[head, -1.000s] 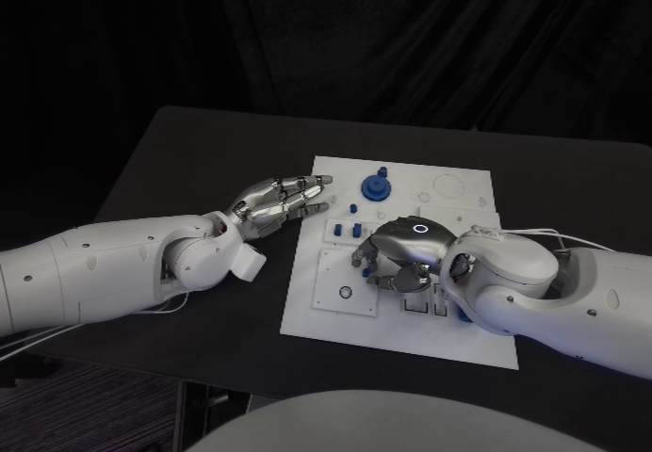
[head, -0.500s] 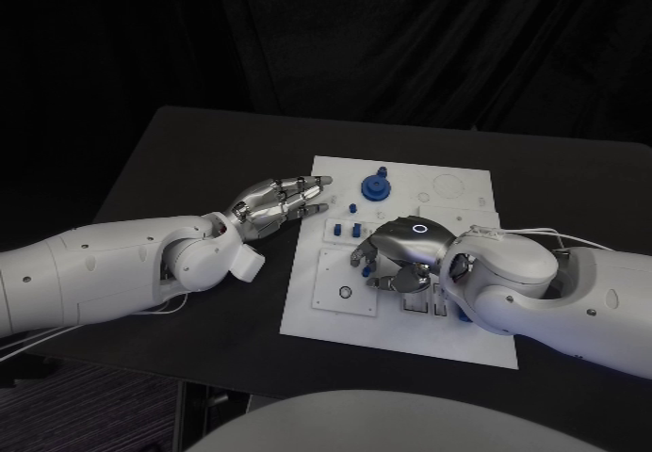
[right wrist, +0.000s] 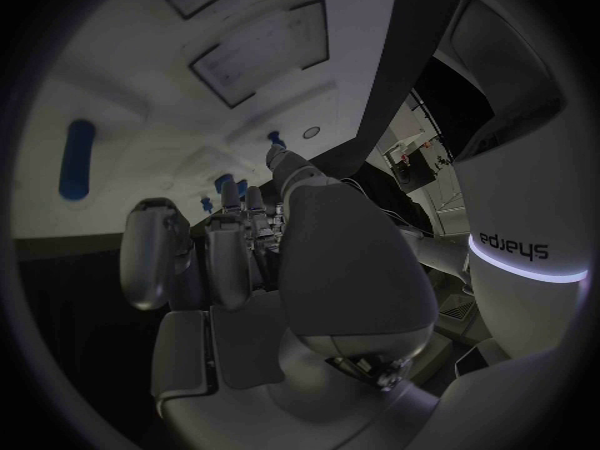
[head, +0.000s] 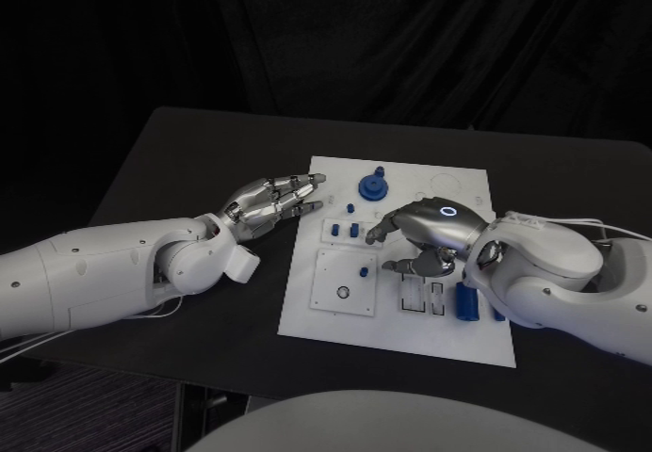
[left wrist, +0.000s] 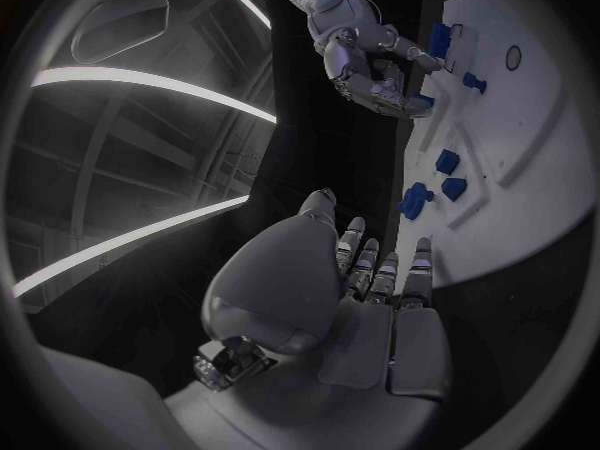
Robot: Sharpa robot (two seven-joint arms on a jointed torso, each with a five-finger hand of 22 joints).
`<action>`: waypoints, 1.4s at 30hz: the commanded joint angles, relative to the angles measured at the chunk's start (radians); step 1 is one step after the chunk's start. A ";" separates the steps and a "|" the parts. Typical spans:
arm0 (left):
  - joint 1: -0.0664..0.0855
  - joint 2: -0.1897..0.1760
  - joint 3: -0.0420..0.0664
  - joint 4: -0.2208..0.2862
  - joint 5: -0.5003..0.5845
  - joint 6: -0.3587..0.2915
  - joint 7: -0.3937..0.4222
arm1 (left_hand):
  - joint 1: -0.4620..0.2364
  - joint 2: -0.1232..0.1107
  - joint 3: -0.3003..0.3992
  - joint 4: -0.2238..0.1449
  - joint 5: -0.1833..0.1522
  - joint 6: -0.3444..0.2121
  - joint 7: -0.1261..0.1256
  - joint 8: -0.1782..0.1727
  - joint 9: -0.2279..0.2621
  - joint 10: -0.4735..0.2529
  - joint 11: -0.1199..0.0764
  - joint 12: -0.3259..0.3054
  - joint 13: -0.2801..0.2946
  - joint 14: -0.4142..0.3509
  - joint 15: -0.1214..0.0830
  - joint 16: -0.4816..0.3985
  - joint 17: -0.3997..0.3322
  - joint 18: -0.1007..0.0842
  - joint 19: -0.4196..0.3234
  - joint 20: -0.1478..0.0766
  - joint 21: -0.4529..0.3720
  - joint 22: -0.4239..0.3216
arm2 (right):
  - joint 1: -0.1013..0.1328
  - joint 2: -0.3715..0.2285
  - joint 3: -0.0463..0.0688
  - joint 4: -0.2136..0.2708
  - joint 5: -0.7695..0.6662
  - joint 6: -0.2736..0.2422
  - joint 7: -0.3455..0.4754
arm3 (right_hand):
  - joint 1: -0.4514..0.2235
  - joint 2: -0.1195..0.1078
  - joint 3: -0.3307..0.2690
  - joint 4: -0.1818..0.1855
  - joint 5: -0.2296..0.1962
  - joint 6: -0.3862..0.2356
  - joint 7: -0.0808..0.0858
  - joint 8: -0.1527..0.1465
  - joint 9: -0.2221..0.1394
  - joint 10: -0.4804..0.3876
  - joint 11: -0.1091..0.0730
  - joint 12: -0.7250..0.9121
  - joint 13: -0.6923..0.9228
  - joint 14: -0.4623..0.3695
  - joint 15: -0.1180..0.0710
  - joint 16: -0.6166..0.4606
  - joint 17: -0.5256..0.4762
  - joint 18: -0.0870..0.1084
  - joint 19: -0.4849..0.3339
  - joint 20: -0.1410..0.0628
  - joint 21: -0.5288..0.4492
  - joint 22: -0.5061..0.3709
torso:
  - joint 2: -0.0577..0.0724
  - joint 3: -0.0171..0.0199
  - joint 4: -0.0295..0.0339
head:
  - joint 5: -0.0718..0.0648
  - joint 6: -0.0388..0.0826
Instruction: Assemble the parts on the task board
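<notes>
The white task board lies mid-table. My right hand hovers over its middle, fingers loosely curved downward, and I see nothing held in them. A long blue part lies on the board just beside that wrist, and the right wrist view shows another blue part on the board, apart from the fingers. A round blue part with a peg stands at the board's far edge. Small blue pieces sit left of the right hand. My left hand is open, its fingers pointing at the board's left edge.
Two rectangular slots and a square plate with a ring hole are on the board's near half. The black table extends to the left and far side. The left wrist view shows the right hand above the board.
My right hand has shifted right and toward the far side, uncovering the long blue part lying on the board. The left hand has stayed put.
</notes>
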 commanded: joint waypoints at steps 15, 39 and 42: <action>-0.002 -0.019 0.001 0.045 -0.078 -0.114 0.246 | 0.005 -0.006 -0.012 0.016 0.034 0.070 -0.045 0.014 0.001 0.042 -0.059 0.052 0.004 -0.030 -0.083 -0.020 -0.009 -0.077 -0.031 -0.180 -0.014 -0.041 | 0.041 -0.126 0.000 -0.037 0.127 -0.093 -0.070 | 0.006 0.023 -0.036 0.052 0.020 0.045 0.057 0.001 -0.059 0.069 -0.007 0.067 -0.029 0.044 0.020 0.013 0.099 0.004 0.002 0.012 0.006 0.184 | -0.001 -0.0008 -0.0028 | -0.022 0.000; -0.002 -0.022 0.001 0.028 -0.086 -0.093 0.215 | 0.021 -0.001 -0.007 0.014 0.032 -0.010 -0.056 -0.015 -0.019 0.006 -0.052 0.009 0.000 -0.028 -0.061 -0.021 -0.009 -0.072 -0.025 -0.147 -0.009 -0.040 | -0.006 -0.150 -0.001 -0.077 0.061 -0.051 -0.102 | -0.020 0.003 -0.089 0.071 -0.076 0.037 0.045 -0.005 -0.147 0.126 -0.016 0.067 -0.084 0.052 0.014 0.024 0.107 -0.002 0.021 0.009 0.037 0.193 | 0.000 0.0010 0.0004 | -0.043 0.000; -0.003 -0.022 0.001 0.027 -0.086 -0.089 0.212 | 0.020 0.000 -0.007 0.014 0.031 -0.010 -0.056 -0.015 -0.019 0.006 -0.050 0.009 0.000 -0.028 -0.059 -0.020 -0.008 -0.068 -0.024 -0.141 -0.008 -0.040 | -0.007 -0.147 -0.001 -0.077 0.069 -0.052 -0.094 | -0.018 0.006 -0.089 0.071 -0.073 0.037 0.045 -0.004 -0.152 0.135 -0.017 0.066 -0.087 0.052 0.014 0.024 0.106 -0.002 0.021 0.009 0.037 0.193 | -0.002 0.0009 -0.0004 | -0.042 0.000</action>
